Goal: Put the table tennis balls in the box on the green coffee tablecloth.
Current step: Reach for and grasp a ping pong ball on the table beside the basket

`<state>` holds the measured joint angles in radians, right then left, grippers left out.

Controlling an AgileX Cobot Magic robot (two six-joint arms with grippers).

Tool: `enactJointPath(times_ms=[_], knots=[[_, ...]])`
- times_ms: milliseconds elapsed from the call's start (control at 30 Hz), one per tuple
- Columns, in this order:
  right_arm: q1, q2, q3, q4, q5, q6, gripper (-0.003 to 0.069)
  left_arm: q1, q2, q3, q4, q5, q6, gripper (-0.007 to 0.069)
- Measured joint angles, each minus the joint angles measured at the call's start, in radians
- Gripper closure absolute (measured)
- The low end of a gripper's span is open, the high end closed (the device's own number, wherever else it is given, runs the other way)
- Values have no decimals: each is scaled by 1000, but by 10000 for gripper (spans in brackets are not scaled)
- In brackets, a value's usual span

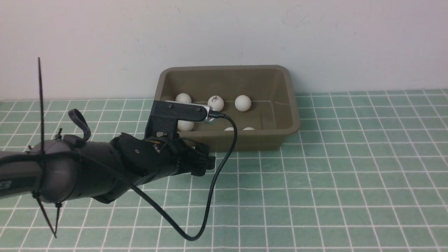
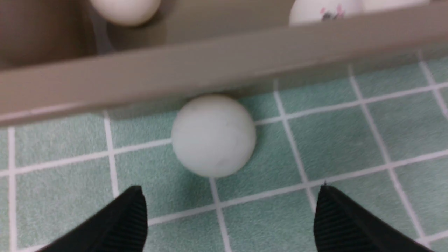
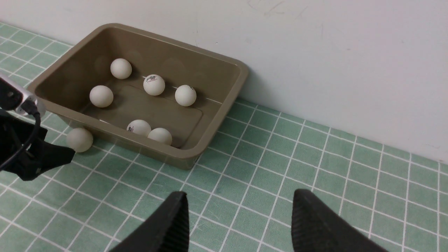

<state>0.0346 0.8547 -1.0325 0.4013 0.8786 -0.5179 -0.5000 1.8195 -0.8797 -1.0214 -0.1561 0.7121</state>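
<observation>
- Only the wrist views show you the loose ball (image 2: 213,136). It lies on the green coffee tablecloth (image 1: 332,175), right beside the near outer wall of the box (image 1: 245,142) and under the rim, at about 7 o'clock from the box's middle.
- In the front view, the left arm (image 1: 105,164) and its camera mount (image 1: 178,111) cover that spot.
- Your left jaws are released and spread wide. Their tips stand short of the ball, with nothing between them.
- Your right jaws appear only in the right wrist view. They are parted and empty over bare cloth, well apart from the box.
- Six table tennis balls (image 3: 154,84) lie in the box. The right wrist view shows them all. In the front view, the near wall cuts the two at 6 o'clock to slivers, and the mount hides part of another.
- The box sits at 12 o'clock on the tabletop, close to the white wall (image 1: 315,42).
- A black cable (image 1: 210,196) loops from the mount toward 6 o'clock.
</observation>
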Motion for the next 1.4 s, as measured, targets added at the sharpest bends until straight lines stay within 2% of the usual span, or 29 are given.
enactJointPath(times_ms=[1000,1267,1400], knots=[[0,0,0,0,-54,-7,288,0,129,-104,67,-11,-6,48],[0,0,0,0,-54,-25,288,0,167,-104,67,-73,-6,50],[0,0,0,0,-54,-26,288,0,167,-104,67,-111,-6,120]])
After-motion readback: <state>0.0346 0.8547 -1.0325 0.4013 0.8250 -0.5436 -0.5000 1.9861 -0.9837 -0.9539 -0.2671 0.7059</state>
